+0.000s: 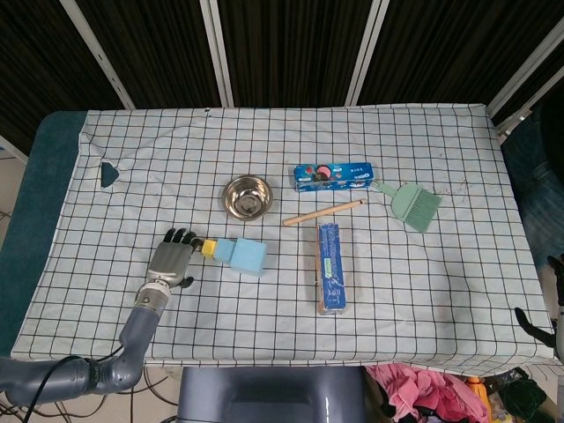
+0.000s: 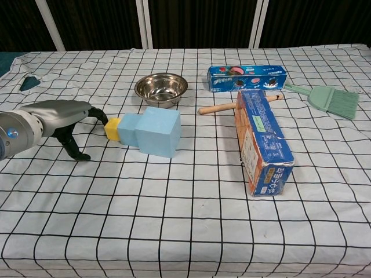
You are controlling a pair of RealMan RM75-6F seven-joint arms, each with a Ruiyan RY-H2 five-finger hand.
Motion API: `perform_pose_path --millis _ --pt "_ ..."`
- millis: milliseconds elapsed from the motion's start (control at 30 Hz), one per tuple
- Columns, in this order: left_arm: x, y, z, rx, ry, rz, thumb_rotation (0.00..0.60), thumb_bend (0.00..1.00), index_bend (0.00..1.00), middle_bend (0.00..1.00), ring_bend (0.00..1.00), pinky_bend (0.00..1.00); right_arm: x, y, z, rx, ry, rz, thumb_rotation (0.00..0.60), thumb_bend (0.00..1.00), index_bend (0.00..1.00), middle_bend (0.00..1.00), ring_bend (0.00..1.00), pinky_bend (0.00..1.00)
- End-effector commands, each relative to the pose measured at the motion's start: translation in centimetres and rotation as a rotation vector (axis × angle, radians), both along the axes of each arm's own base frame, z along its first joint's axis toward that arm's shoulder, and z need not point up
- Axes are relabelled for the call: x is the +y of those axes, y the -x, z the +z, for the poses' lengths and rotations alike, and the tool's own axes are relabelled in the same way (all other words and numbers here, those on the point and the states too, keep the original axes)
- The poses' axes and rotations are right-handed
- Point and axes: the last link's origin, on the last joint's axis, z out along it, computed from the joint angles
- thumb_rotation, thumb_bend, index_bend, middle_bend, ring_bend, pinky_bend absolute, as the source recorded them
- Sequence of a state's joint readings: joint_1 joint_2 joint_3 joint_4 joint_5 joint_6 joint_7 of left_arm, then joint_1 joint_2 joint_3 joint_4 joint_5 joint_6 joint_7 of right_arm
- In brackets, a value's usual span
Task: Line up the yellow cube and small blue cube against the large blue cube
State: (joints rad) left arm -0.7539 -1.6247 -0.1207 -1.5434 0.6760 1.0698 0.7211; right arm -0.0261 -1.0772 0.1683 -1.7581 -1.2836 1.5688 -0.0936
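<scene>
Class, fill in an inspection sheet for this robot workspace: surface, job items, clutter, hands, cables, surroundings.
Surface: table under a black-grid white cloth.
Job items: yellow cube, small blue cube and large blue cube lie in a touching row.
Clutter: steel bowl, cookie box, wooden stick, green brush, long blue carton.
Hands: left hand empty, fingertips at the yellow cube, contact unclear; right hand barely visible at the table's edge.
Cables: black cable by the left arm.
Surroundings: dark panels behind; pink cloth below.

A white black-gridded cloth [image 1: 264,326] is covering the table [image 1: 48,203]; dark panels [image 1: 291,44] with pale slanting bars [image 1: 216,48] are standing behind it.
</scene>
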Motion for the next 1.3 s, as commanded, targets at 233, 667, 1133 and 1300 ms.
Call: perform_pose_path --millis 233,667,1133,1300 --pt "-0.1 -0.5 -0.4 -0.003 0.007 -0.009 0.6 0.24 0.2 0.12 0.0 0.0 0.0 0.0 0.0 -0.002 0.0 -0.001 0.6 0.18 0.1 0.05 0.2 0.12" --pt "-0.1 -1.0 -0.9 -0.002 0.014 -0.017 0.6 0.24 0.18 0.12 0.0 0.0 0.0 0.0 0.1 -0.004 0.005 -0.003 0.6 0.18 0.1 0.05 0.2 0.12" --pt "0.5 0.5 3.9 0.052 -0.156 -0.039 0.6 0.24 0.13 0.11 0.0 0.0 0.0 0.0 0.0 -0.001 0.002 -0.001 0.6 0.18 0.1 0.05 0.2 0.12" --pt "-1.2 2.9 8.2 -0.009 -0.279 -0.107 0.6 0.24 0.1 0.09 0.0 0.0 0.0 0.0 -0.1 0.008 -0.001 -0.007 0.6 0.18 0.1 0.05 0.2 0.12"
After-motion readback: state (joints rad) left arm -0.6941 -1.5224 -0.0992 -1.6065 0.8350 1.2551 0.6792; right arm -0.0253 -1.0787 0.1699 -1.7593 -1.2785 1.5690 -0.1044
